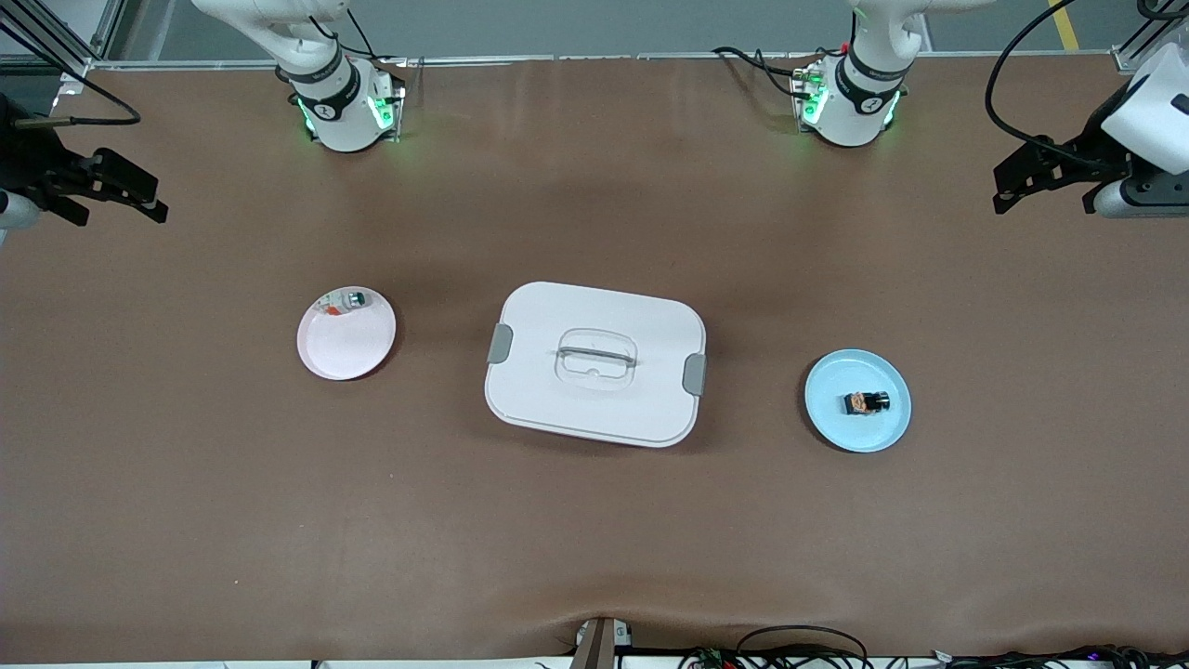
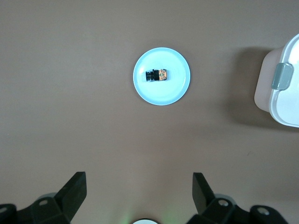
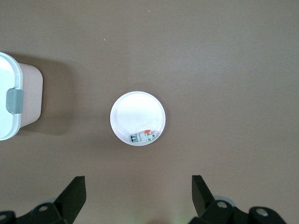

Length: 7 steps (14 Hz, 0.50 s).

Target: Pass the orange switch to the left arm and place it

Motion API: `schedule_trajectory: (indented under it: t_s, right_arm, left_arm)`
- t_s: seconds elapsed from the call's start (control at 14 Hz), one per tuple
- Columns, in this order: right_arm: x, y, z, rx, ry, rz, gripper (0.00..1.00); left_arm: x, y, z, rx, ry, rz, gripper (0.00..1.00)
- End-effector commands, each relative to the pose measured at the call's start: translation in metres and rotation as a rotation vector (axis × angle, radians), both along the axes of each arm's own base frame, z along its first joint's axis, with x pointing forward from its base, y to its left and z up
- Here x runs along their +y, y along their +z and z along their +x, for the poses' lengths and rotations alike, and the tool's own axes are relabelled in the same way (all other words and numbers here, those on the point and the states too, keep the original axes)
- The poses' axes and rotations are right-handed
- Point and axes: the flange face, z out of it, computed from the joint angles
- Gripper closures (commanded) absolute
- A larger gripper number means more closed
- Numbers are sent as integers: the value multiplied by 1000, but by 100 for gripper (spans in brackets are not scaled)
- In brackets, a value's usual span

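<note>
The orange switch, a tiny black block with orange parts, lies on a light blue plate toward the left arm's end of the table. The left wrist view shows the switch on that plate from high up. The white box with grey latches sits mid-table between the two plates. My left gripper hangs open and empty over bare table at its own end, its fingers wide apart. My right gripper hangs open and empty over the table's other end.
A pink plate lies toward the right arm's end, holding a small green-topped piece and a tiny red bit. The right wrist view shows that plate and one latched end of the box. Cables run along the table's front edge.
</note>
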Motion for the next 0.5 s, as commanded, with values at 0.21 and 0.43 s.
schedule_trajectory:
  t_s: [0.21,0.43]
  right_arm:
    - [-1,2,-10,-4,2,-6,0]
    - [-1,3,-9,-10,-1,-6,0]
  left_arm:
    - [0,5,3,-6,0,-6,0]
    - [0,5,3,-6,2,-4,0]
